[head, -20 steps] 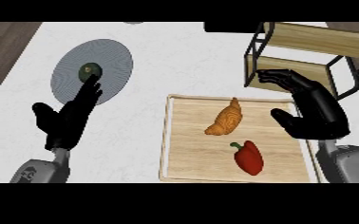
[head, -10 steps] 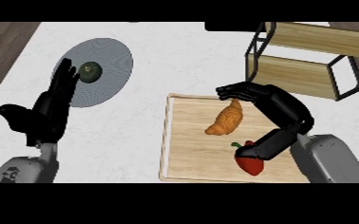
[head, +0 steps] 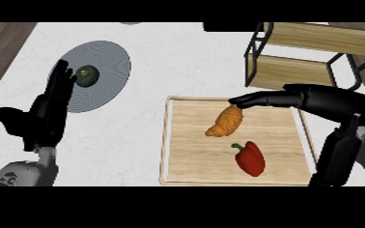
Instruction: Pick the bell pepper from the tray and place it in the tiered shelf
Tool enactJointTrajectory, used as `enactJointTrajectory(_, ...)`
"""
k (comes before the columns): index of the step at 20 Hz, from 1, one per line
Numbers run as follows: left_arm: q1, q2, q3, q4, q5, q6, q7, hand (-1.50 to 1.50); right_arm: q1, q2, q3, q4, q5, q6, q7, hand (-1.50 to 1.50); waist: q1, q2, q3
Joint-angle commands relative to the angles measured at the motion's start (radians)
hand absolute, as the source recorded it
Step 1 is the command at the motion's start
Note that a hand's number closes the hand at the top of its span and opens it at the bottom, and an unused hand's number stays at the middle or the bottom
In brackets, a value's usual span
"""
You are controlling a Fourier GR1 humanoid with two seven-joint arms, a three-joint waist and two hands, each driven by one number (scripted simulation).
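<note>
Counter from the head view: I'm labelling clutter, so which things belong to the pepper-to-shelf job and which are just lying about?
Job: red bell pepper; light wooden tray; black-framed wooden tiered shelf; right hand.

Lying about: golden croissant on the tray; dark green avocado; round grey plate; resting left hand.

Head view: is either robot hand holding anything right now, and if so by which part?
Nothing is held. The right hand stretches open over the tray, fingertips at the croissant's top end. The bell pepper lies untouched. The left hand rests open.

Pale, matt wood grain shows on the tray (head: 181, 140); the tiered shelf (head: 294, 70) pairs wooden boards with a dark frame. The bell pepper (head: 250, 158) looks smooth, the croissant (head: 225, 121) ridged.
</note>
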Motion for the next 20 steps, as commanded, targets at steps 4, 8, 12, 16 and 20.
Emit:
enactJointTrajectory(4,0.017,-0.013,-0.003,-0.035,-0.011,0.024,0.024,0.00,-0.094,-0.084,0.062,-0.288,0.298,0.013,0.094,-1.50,-0.009,-0.008,0.000)
enactJointTrajectory(8,0.076,0.007,0.010,-0.070,0.000,-0.006,0.004,0.00,-0.037,-0.112,0.143,-0.437,0.467,0.001,0.184,-1.50,-0.010,-0.006,0.001)
enactJointTrajectory(12,0.054,-0.046,-0.013,-0.042,-0.048,0.024,-0.011,0.00,-0.013,-0.045,0.197,-0.487,0.513,0.002,0.328,-1.50,-0.008,0.002,0.000)
enactJointTrajectory(16,-0.009,-0.040,0.001,-0.049,-0.047,0.016,0.055,0.00,0.066,0.024,0.340,-0.502,0.795,-0.057,0.301,-1.50,-0.006,0.004,0.001)
enactJointTrajectory(20,0.057,-0.013,0.028,-0.090,-0.022,-0.027,0.037,0.00,0.054,-0.007,0.398,-0.449,0.999,-0.082,0.255,-1.50,0.004,0.004,0.001)
